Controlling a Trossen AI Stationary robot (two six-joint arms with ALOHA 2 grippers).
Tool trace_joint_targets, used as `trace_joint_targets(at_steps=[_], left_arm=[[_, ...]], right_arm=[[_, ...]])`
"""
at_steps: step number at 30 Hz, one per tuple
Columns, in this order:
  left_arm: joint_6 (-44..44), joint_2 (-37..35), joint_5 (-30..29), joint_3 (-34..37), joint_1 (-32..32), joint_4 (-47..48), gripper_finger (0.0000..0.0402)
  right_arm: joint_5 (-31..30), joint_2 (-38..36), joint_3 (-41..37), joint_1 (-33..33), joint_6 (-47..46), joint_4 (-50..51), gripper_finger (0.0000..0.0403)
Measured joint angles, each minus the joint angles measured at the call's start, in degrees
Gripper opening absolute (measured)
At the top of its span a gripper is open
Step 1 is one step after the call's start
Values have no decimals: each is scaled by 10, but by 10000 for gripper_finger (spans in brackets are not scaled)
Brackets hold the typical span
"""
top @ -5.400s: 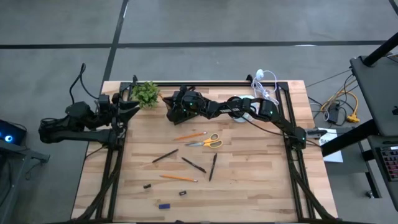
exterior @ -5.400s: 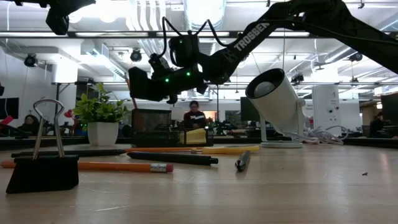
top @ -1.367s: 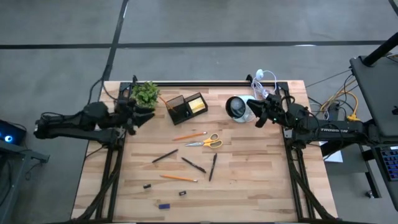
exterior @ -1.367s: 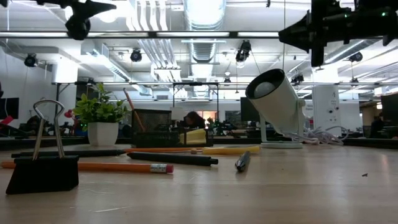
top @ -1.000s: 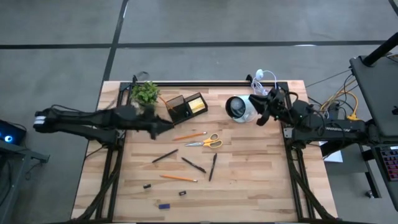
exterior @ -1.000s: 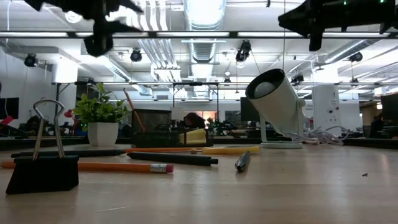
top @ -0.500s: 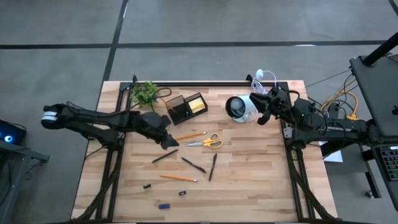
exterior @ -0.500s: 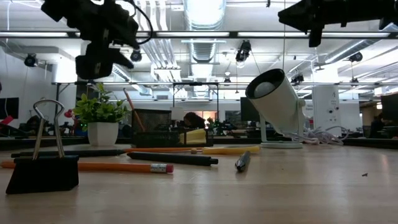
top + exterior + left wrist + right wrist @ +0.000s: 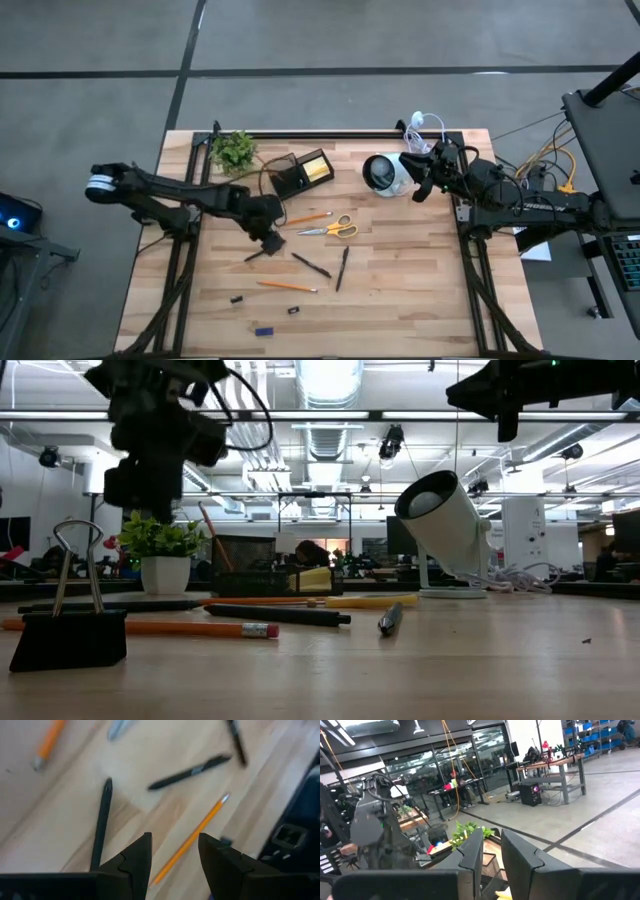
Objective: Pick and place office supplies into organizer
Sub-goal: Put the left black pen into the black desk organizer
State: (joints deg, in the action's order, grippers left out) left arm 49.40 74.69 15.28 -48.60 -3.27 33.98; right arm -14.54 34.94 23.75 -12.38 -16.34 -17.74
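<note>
The black organizer [image 9: 300,173] stands at the far middle of the table, with a yellow sticky-note block [image 9: 318,167] and one pencil in it. Scissors [image 9: 336,227], two orange pencils [image 9: 305,217] [image 9: 287,286], three dark pens [image 9: 265,250] [image 9: 311,265] [image 9: 343,268] and small bits [image 9: 237,298] [image 9: 264,330] lie flat on the wood. My left gripper [image 9: 270,240] [image 9: 175,852] hangs open over the leftmost pen [image 9: 102,825], touching nothing. My right gripper [image 9: 420,186] [image 9: 491,855] is nearly closed and waits high by the far right corner.
A white round lamp stands tilted beside the organizer, with a white coiled cable [image 9: 428,135] behind it. A small green plant [image 9: 233,150] stands at the far left. A binder clip [image 9: 70,630] sits near the low camera. Bare wood lies to the near right.
My left arm has reached out from beside the plant toward the table's near edge and come down, so its open gripper now hangs over the leftmost pen. The pencil in the organizer has dropped lower into it; no other object has moved.
</note>
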Motion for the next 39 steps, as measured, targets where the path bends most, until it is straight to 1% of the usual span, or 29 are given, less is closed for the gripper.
trace_joint_targets(at_steps=[6,11,17,22,27,29,34,39], left_arm=[[-7,64,6,-1,-22,36,146],[-7,103,3,-2,-31,47,146],[-6,130,-32,-2,-35,46,146],[-3,130,-41,-2,-35,46,146],[-4,114,-86,-2,-35,56,146],[-17,114,-100,-2,-35,57,146],[-64,119,-97,-2,-37,55,146],[-68,123,-94,1,-39,55,146]], right_arm=[[0,0,0,0,-1,0,59],[0,0,0,0,0,0,59],[0,0,0,0,0,0,59],[0,0,0,0,0,0,59],[0,0,0,0,0,0,59],[0,0,0,0,0,0,59],[0,0,0,0,0,0,59],[0,0,0,0,0,0,59]])
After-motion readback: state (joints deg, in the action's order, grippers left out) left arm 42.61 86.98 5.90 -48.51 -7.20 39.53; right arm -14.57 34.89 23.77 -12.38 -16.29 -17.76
